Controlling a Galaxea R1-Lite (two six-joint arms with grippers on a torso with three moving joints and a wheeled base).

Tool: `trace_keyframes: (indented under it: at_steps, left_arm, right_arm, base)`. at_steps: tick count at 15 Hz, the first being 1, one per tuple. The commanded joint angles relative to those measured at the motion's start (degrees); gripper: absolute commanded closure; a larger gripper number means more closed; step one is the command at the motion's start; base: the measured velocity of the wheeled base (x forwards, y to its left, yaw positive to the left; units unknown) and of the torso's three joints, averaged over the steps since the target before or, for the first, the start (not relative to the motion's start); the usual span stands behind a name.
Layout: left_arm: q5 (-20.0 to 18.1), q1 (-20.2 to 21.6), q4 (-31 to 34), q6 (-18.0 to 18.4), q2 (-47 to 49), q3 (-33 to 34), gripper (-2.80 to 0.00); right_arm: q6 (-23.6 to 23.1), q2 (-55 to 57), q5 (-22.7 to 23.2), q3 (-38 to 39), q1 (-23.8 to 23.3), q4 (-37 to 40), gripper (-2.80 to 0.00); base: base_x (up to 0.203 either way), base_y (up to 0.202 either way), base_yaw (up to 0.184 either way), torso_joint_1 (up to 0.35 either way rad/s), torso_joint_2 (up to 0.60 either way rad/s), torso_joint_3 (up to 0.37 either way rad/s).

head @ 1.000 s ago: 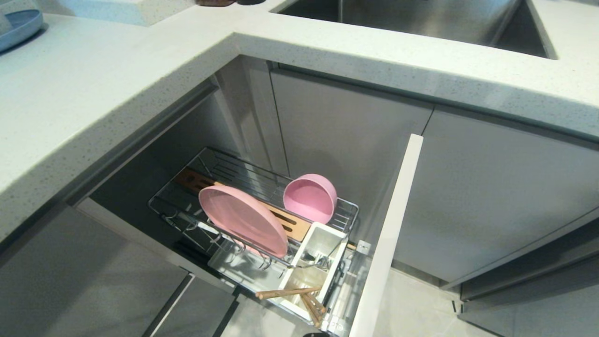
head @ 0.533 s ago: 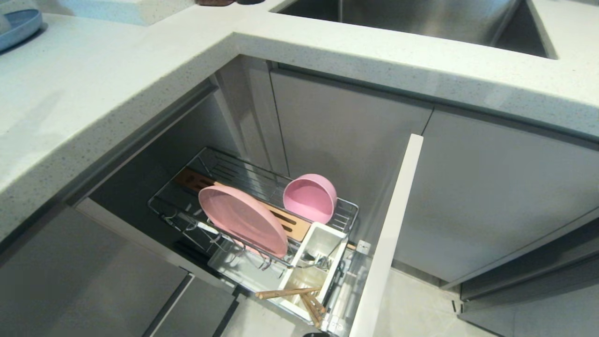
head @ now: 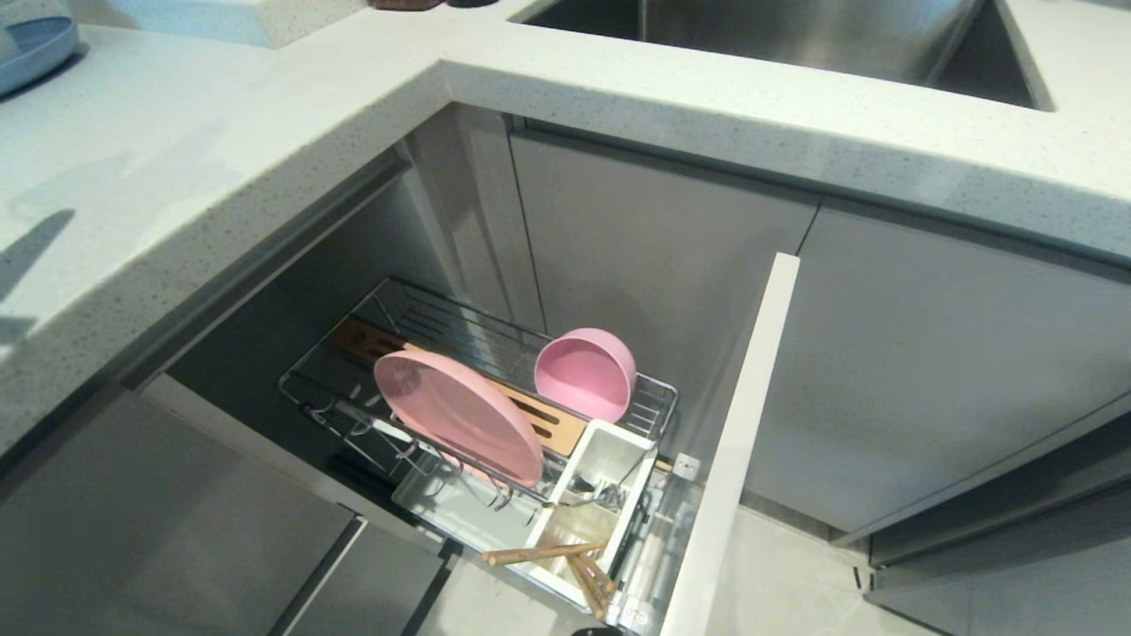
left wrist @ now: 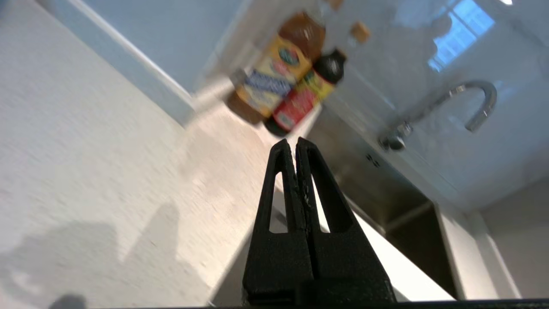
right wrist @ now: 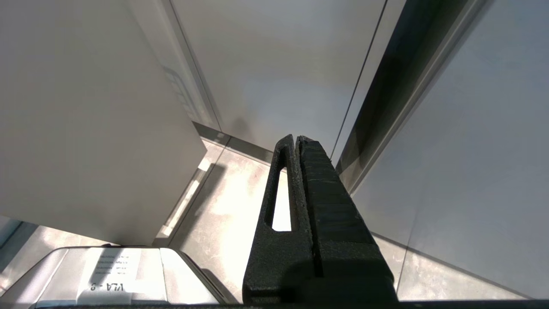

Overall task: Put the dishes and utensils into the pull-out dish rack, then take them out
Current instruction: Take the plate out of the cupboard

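The pull-out dish rack point(head: 389, 305) stands drawn out below the counter corner. A pink plate point(head: 455, 413) leans on edge in its prongs over the slotted wooden board point(head: 548, 422), and a pink bowl point(head: 585, 374) rests on its side at the far end. In the white caddy point(head: 610, 459) lie the silver fork point(head: 585, 500) and the wooden chopsticks point(head: 565, 558), whose ends stick out over its rim. My left gripper point(left wrist: 292, 145) is shut and empty above the countertop point(left wrist: 85, 163), outside the head view. My right gripper point(right wrist: 295, 138) is shut and empty, low by the cabinet fronts.
An open white cabinet door point(head: 738, 442) stands on edge right of the rack. A steel sink point(head: 795, 35) with a faucet point(left wrist: 454, 105) lies behind the counter, two bottles point(left wrist: 291, 77) stand near it, and a blue plate point(head: 35, 49) sits at the counter's far left.
A dark shadow of the left arm has come onto the counter at the left edge of the head view. The rack, the dishes and the utensils have not moved.
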Motion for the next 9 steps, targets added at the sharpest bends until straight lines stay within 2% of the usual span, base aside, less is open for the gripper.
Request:
trace_keyframes:
  at_steps: [1,3,5,9]
  left_arm:
    - [0.15,-2.93,1.02,-1.53,1.28,-0.03,0.00]
    - [0.23,-5.87,2.06,-2.71,1.64,-0.02,0.00]
    - [0.74,-10.72,2.97,-3.10,2.36,0.04,0.00]
    - [5.57,-20.01,3.05,-3.26,6.03,0.37,0.00]
  right_arm:
    - [0.05,0.00,0.01,0.09,0.02,-0.02,0.00]
    - [0.06,0.00,0.01,0.09,0.02,-0.08,0.00]
    - [0.06,0.00,0.00,0.09,0.02,-0.07,0.00]
    - [-0.02,0.00,-0.02,0.09,0.02,-0.03,0.00]
  base:
    - [0.000,0.000,0.000,0.000,0.00,0.000]
    - [0.000,0.000,0.000,0.000,0.00,0.000]
    - [0.000,0.000,0.000,0.000,0.00,0.000]
    - [0.000,0.000,0.000,0.000,0.00,0.000]
